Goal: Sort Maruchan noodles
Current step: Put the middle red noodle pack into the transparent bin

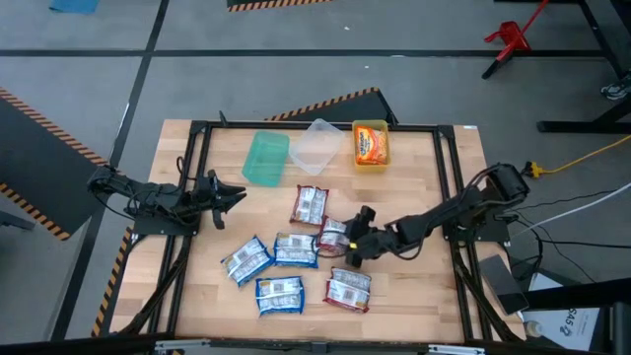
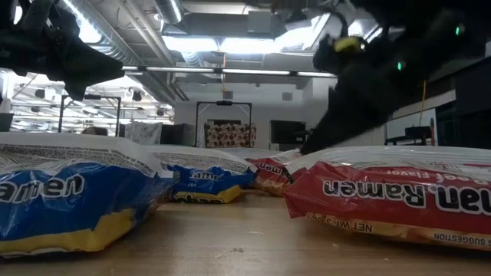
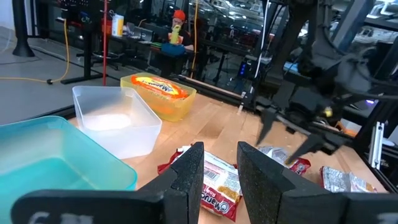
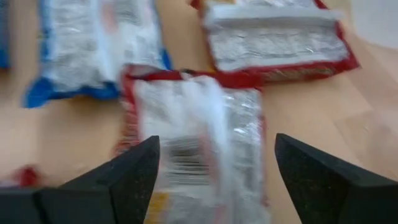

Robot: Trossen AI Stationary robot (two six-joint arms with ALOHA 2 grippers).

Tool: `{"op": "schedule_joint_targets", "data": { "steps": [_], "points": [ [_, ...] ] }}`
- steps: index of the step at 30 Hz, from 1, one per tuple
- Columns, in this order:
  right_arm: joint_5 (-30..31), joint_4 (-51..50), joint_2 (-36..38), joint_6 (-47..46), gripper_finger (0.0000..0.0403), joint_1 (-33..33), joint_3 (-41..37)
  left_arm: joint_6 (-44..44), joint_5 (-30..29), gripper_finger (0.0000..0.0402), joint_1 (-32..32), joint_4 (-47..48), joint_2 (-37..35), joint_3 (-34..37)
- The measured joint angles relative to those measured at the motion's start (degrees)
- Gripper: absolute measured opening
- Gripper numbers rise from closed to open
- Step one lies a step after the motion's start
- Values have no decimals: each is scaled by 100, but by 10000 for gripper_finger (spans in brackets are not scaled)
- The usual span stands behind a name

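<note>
Several Maruchan noodle packets lie flat on the wooden table: red ones and blue ones. My right gripper slants down, open, over the middle red packet. Its two fingers stand either side of the packet's width. My left gripper waits level at the table's left, open with nothing between its fingers. An orange packet lies in the yellow bin.
The green bin, the clear bin and the yellow bin stand in a row at the table's far side. A black frame runs round the table top. Bare wood shows at the near right corner.
</note>
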State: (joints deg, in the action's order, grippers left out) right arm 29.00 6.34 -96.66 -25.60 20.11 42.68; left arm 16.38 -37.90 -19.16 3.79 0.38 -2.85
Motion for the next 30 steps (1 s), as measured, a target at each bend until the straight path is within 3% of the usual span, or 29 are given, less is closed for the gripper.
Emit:
{"op": "schedule_joint_targets", "data": {
  "steps": [7,17,21,30],
  "points": [
    [-197,1064,-4,173,305,-102,-638,41,-8,90,0,0,0,0],
    [-112,1511,-104,671,236,-113,-865,-3,-34,90,0,0,0,0],
    [-196,1784,-437,629,185,-113,-850,-39,-47,90,2,1,0,0],
    [-183,2453,-892,664,17,-113,-842,-12,-56,90,2,1,0,0]
  ]
}}
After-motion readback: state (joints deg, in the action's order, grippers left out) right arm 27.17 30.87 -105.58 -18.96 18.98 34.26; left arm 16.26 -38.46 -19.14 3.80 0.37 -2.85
